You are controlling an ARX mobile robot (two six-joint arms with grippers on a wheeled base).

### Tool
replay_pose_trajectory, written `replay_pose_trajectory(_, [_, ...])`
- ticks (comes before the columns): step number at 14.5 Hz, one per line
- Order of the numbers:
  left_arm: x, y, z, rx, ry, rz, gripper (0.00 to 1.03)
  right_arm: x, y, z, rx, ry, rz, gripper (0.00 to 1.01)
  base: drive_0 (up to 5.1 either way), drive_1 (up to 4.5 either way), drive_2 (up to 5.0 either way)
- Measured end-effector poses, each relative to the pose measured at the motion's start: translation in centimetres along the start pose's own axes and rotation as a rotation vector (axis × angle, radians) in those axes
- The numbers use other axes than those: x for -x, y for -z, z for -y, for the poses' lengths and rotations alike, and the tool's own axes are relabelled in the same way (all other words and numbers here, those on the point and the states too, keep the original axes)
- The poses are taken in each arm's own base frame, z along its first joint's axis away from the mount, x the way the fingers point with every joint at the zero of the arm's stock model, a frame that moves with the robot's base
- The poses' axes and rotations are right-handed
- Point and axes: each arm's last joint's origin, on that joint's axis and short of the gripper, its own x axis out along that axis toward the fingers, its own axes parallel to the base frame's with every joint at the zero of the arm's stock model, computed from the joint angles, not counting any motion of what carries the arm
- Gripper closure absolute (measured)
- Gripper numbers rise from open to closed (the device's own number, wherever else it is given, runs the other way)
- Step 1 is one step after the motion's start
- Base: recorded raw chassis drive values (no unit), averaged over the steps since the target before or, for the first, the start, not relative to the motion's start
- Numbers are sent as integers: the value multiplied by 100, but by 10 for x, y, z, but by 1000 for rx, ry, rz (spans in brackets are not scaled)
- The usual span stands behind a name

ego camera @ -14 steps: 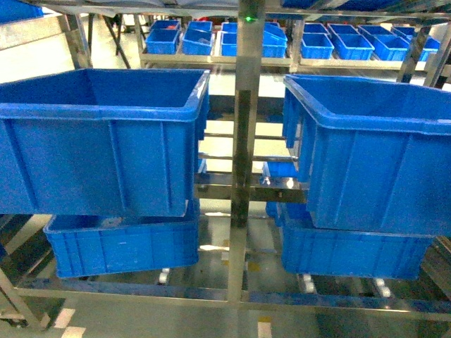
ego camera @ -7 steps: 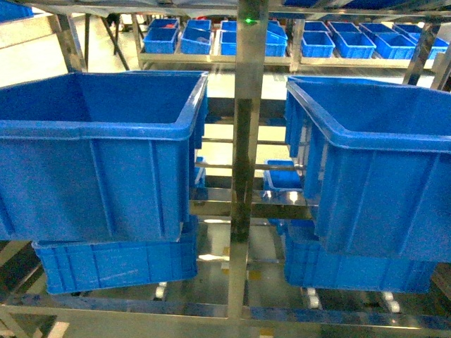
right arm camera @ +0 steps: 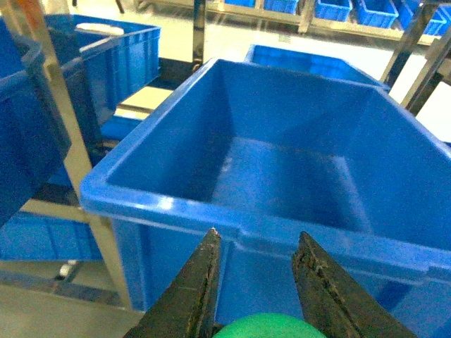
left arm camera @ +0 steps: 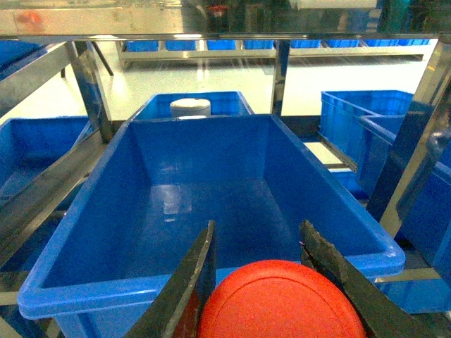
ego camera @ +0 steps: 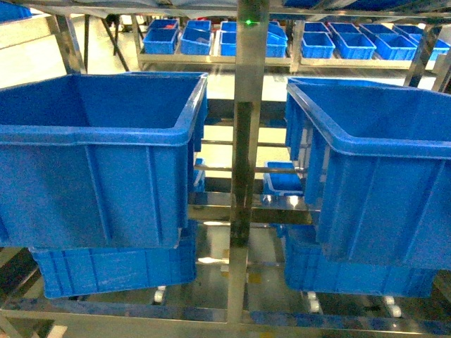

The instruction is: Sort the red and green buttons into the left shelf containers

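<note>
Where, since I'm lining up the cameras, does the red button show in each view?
Head: not in it.
Left wrist: red button at bottom centre, in the left tool.
Right wrist: not in it; a green button shows at the bottom.
Shared landmark: the steel upright between the two big bins, right in left wrist, left in right wrist.

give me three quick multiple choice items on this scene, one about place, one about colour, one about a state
1. In the left wrist view, the big blue bin lies
A. ahead of the left gripper
B. behind it
C. on the floor

2. The cap between the right gripper's fingers is
A. red
B. green
C. yellow

3. The blue bin in the right wrist view is
A. full of buttons
B. lidded
C. empty

A: the left gripper, gripping the red button, points into it.
B: the green button shows there.
C: only bare floor shows.
</note>
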Motion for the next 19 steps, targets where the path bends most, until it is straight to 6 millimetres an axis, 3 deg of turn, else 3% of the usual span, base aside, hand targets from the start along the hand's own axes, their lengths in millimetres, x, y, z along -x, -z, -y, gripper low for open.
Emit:
replay_pose_trajectory(4, [0, 0, 0, 0, 0, 2, 71, -46, -47, -7, -18, 68, 133, 72, 0, 0, 0])
replay_pose_trajectory(7, [0, 0, 0, 0, 0, 2, 71, -92, -67, 6, -22, 122, 171, 72, 0, 0, 0])
replay_pose_trajectory(10, [0, 0, 0, 0, -1, 2, 71, -151, -63, 30, -38, 198, 90, 72, 0, 0, 0])
replay_pose_trajectory(11, [0, 0, 0, 0, -1, 2, 71, -163, -54, 33, -58, 188, 45, 66, 0, 0, 0])
replay_pose_trajectory(12, [0, 0, 0, 0, -1, 2, 71, -165, -48, 33, -83, 175, 24, 54, 0, 0, 0])
replay_pose_trajectory(14, [0, 0, 0, 0, -1, 2, 71, -148, -49, 30, -96, 186, 110, 28, 0, 0, 0])
replay_pose_trajectory(16, [0, 0, 0, 0, -1, 2, 71, -107, -51, 20, -55, 227, 196, 3, 0, 0, 0])
replay_pose_trajectory(19, [0, 0, 0, 0, -1, 3, 71, -15, -49, -10, 79, 163, 244, 3, 0, 0, 0])
